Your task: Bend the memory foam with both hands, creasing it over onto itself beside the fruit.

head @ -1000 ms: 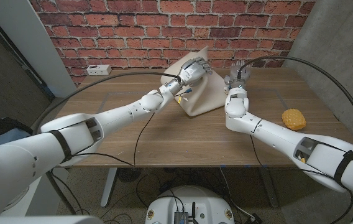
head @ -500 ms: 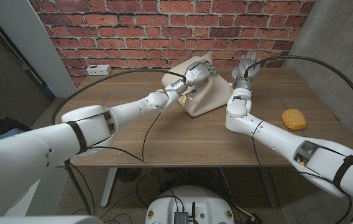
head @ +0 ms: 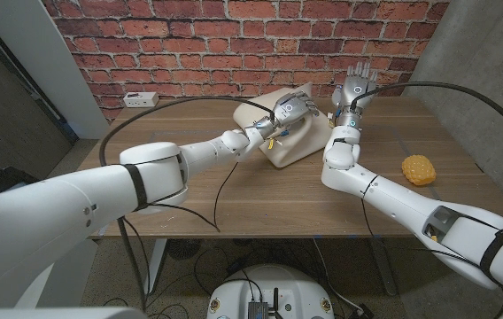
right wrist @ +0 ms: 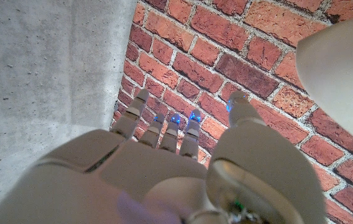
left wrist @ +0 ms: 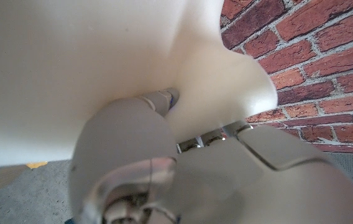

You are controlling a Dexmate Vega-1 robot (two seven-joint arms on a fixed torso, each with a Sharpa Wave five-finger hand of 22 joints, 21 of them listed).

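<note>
The memory foam (head: 280, 133) is a cream, smooth-faced slab lying on the wooden table (head: 234, 190) toward the far edge, near the middle of that edge. Its long axis runs diagonally, from the far-left toward the near-right. The near-right portion lies on the tabletop; the far-right portion is lifted and curled over, giving a rounded hump with a soft bulging edge. In the left wrist view the foam (left wrist: 102, 62) shows a plain pale surface with one rounded lobe projecting toward the brick wall (left wrist: 325, 56).

The left hand (head: 291, 110) sits on top of the raised part of the foam, its fingers (left wrist: 161, 98) pressed into the foam and wrapped on it, holding it.

The right hand (head: 352, 90) stands upright above the table just beside the foam's right edge, apart from it, fingers (right wrist: 164, 127) extended and spread, holding nothing. In the right wrist view it faces the brick wall and a grey concrete wall (right wrist: 46, 68).

The fruit (head: 418, 168), a yellow-orange, bumpy-skinned piece, lies near the table's right edge, well apart from the foam.

A white power strip (head: 138, 98) lies at the far-left corner.
</note>
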